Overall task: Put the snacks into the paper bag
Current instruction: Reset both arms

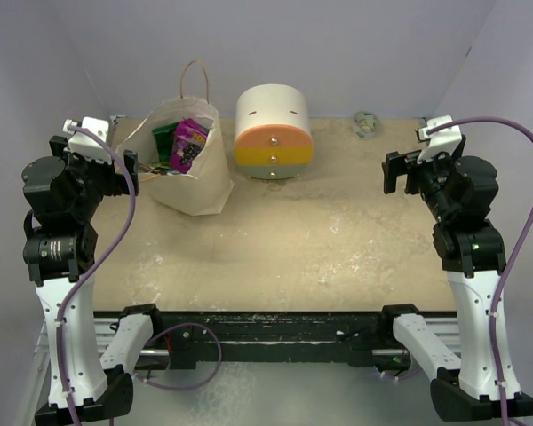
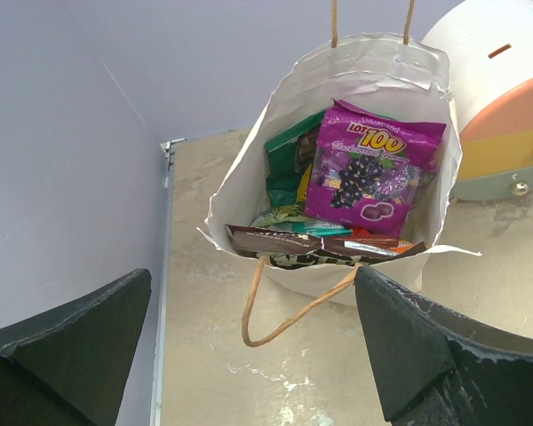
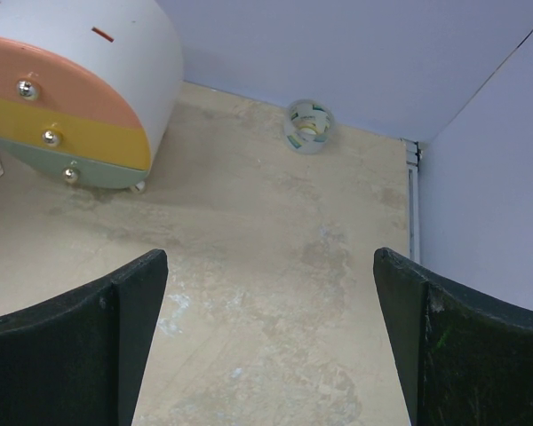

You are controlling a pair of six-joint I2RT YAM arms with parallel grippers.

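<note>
One paper bag [image 2: 242,191] stands just ahead of the left gripper [image 2: 251,293]. In it four snack packets can be counted clearly: one purple Lot 100 packet [image 2: 373,169], one green packet [image 2: 287,160], one brown packet [image 2: 271,240] and one pale green packet [image 2: 280,216]. The others are too hidden to count. Ahead of the right gripper [image 3: 268,257] lies one tape roll [image 3: 308,127]. To its left stands one round white container [image 3: 89,35] with three drawers [image 3: 89,138], each with one knob [image 3: 23,88].

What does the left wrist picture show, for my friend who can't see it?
An open paper bag full of snacks: a purple packet, a green packet beside it, a brown packet in front. A white drawer box sits at the right, and the open left gripper's dark fingers fill the bottom corners.
</note>
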